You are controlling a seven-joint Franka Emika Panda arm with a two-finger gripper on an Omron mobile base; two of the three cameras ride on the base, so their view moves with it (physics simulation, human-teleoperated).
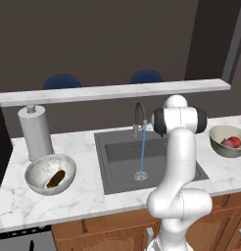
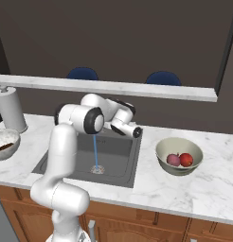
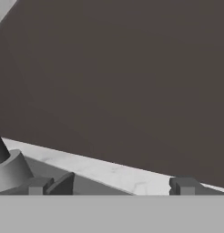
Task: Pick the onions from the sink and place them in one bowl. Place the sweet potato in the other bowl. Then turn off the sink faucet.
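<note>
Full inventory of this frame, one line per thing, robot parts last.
onions: 2, bright red and pinkish red, in the olive-beige bowl
olive-beige bowl: 1, counter right of the sink
sweet potato: 1, dark brown, in the grey bowl
grey bowl: 1, silvery mottled, counter left of the sink
sink: 1, dark grey, set in the counter
faucet: 1, grey, blue stream running
paper towel roll: 1, grey-white, back left
chairs: 2, blue, behind the ledge
tool: 1, open, by the faucet base

Tool [image 3: 109, 185] wide open, arm folded
</note>
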